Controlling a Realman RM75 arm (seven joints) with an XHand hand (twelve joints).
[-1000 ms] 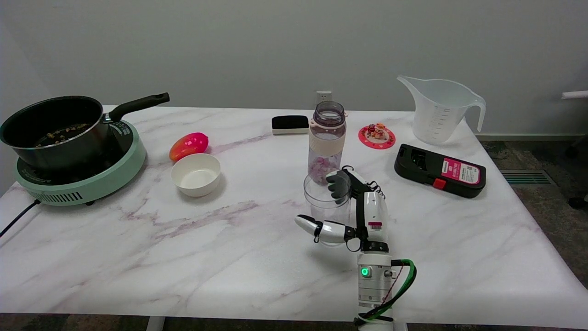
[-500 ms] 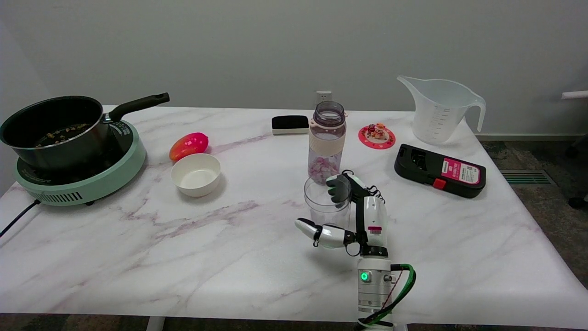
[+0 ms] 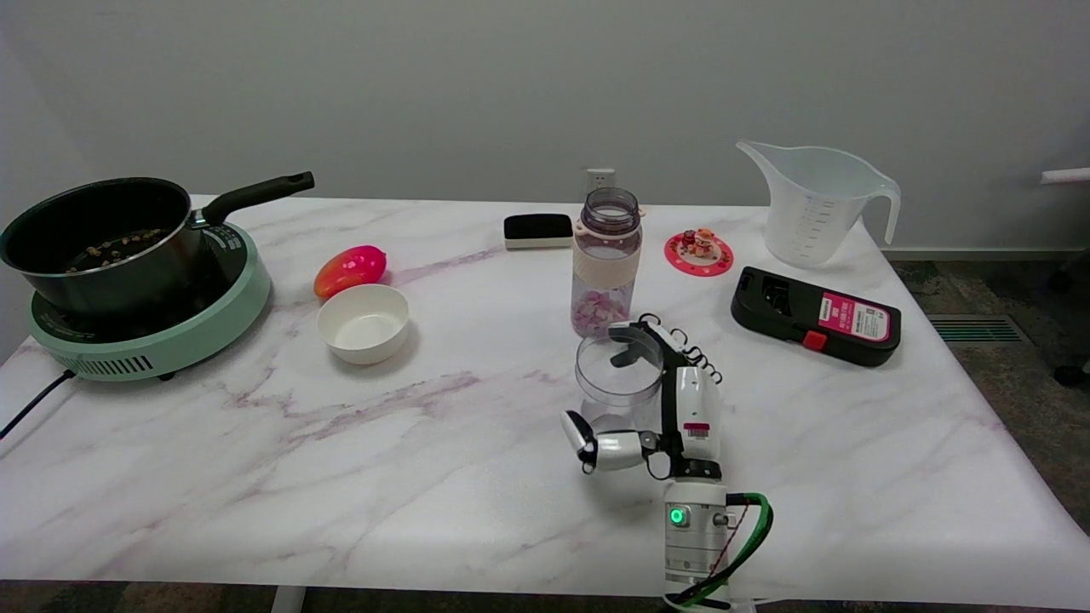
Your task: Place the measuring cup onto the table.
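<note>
The measuring cup (image 3: 619,381), a small clear plastic cup, stands upright on the marble table (image 3: 443,477) right of centre, just in front of a bottle. My right hand (image 3: 660,400) reaches in from the near edge and wraps around the cup. Its fingers (image 3: 640,340) hook over the cup's far right rim, and its thumb (image 3: 596,444) is opening away from the near side at the base. The cup's bottom looks to be resting on the tabletop.
A clear bottle (image 3: 606,260) holding pink pieces stands right behind the cup. A black and pink box (image 3: 816,316) lies to the right, with a large translucent jug (image 3: 817,204) behind it. A white bowl (image 3: 363,323), a red fruit (image 3: 350,269) and a pot on a green cooker (image 3: 145,323) are at left.
The thumb, earlier stretched out to the left, has swung nearer, away from the cup. The cup and the hand have shifted a little to the right and nearer.
</note>
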